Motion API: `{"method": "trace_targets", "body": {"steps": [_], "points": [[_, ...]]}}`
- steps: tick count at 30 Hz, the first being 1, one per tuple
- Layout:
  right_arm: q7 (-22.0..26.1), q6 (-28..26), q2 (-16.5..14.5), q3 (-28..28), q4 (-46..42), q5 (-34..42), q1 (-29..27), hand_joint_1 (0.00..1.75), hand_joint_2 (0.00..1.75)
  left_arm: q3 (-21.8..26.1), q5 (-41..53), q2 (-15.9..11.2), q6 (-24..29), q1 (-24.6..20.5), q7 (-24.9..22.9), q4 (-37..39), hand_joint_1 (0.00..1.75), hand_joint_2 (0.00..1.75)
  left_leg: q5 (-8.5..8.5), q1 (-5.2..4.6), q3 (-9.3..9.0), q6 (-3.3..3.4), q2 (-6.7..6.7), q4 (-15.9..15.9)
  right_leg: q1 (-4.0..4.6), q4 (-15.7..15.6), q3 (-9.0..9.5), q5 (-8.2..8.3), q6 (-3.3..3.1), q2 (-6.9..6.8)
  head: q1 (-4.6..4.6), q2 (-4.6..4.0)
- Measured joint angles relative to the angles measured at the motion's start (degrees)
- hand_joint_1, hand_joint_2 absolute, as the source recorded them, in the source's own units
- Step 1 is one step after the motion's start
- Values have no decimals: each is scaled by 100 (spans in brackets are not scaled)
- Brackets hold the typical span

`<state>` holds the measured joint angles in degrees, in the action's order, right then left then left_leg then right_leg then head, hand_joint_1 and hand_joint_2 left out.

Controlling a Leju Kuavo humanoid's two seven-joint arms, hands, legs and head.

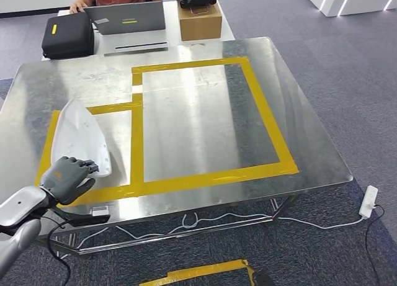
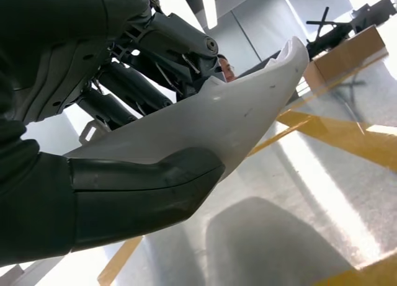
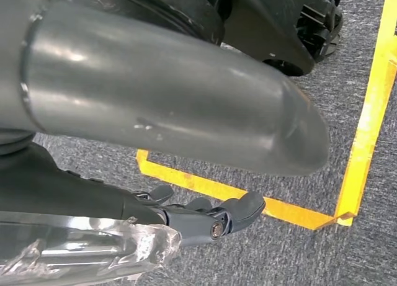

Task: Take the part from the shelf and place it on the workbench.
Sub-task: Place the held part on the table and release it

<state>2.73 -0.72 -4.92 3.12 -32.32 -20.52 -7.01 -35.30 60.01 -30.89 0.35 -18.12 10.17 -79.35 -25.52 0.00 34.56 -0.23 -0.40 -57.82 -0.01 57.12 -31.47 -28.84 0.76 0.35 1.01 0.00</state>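
The white, teardrop-shaped part (image 1: 79,134) lies over the small yellow-taped rectangle at the left of the steel workbench (image 1: 196,125). My left hand (image 1: 67,177) grips its near end at the table's front-left edge. In the left wrist view the thumb (image 2: 140,187) runs under the white part (image 2: 234,118) and the dark fingers (image 2: 136,90) press on its other face; the held end sits a little above the steel, with a shadow beneath. My right hand (image 3: 211,214) hangs over the carpet, fingers stretched out, holding nothing.
A larger yellow-taped rectangle (image 1: 262,106) marks the workbench's middle. Behind it a white table carries a laptop (image 1: 126,16), a black case (image 1: 67,35) and a cardboard box (image 1: 200,20); a person sits there. A power strip (image 1: 369,201) and cables lie on the floor.
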Motion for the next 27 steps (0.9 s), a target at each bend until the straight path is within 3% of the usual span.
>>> {"method": "trace_targets", "body": {"steps": [14,16,18,20,27], "points": [[52,-64,54,-237,130,205,47,0,0,-39,-21,-71,52,0,2,58,175,175,0,0,-1,0,0,0,1,0,0,0,0,0,0,0],[54,-65,57,-257,142,212,53,0,0,-38,-20,-72,54,0,2,58,87,175,0,0,0,0,0,0,1,0,0,0,0,0,0,0],[55,-69,61,-283,152,229,58,0,0,-36,-19,-72,63,0,-1,58,0,87,0,0,0,0,0,0,1,0,1,0,0,0,0,0],[55,-76,66,-314,157,257,61,0,0,-27,-19,-72,93,1,-5,58,0,0,0,0,0,0,0,0,1,0,1,0,0,0,0,0],[44,-135,95,-437,158,393,62,0,0,79,-69,-24,258,62,-58,54,0,0,0,0,-1,0,0,0,0,0,1,0,0,0,0,0]]}}
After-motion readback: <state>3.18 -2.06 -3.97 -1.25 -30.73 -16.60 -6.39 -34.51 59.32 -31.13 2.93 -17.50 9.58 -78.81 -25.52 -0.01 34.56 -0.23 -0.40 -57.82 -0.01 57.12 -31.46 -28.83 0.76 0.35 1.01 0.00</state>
